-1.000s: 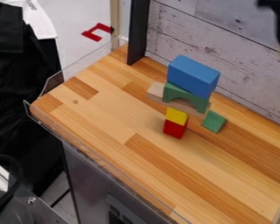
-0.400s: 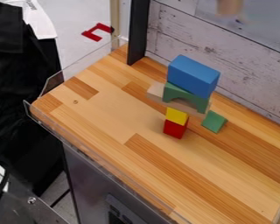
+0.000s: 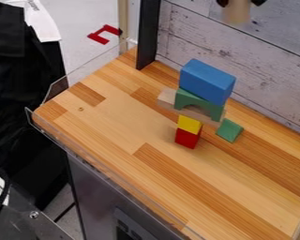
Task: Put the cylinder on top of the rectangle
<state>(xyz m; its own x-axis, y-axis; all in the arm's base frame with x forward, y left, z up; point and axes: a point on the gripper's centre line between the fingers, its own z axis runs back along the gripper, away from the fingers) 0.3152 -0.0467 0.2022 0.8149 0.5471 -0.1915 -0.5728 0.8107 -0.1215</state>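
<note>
At the top edge of the camera view, right of centre, the black gripper point(image 3: 241, 2) is partly in sight, shut on a pale wooden cylinder point(image 3: 237, 12). The cylinder hangs upright between the two fingertips, high above the table and in front of the back wall. Below it and to the left, a blue rectangular block point(image 3: 207, 80) lies on top of a green arch point(image 3: 198, 104). That arch rests on a flat, pale wooden block point(image 3: 167, 97).
In front of the stack stand a yellow block point(image 3: 189, 124) and, beneath it, a red block point(image 3: 187, 138). A green block point(image 3: 229, 131) lies to their right. A black post point(image 3: 148, 35) rises at the table's back left corner, beside the whitewashed plank wall point(image 3: 202, 37).
The gripper has moved left from the upper right corner, then come down slightly into view with the cylinder. The blocks on the table have not moved.
</note>
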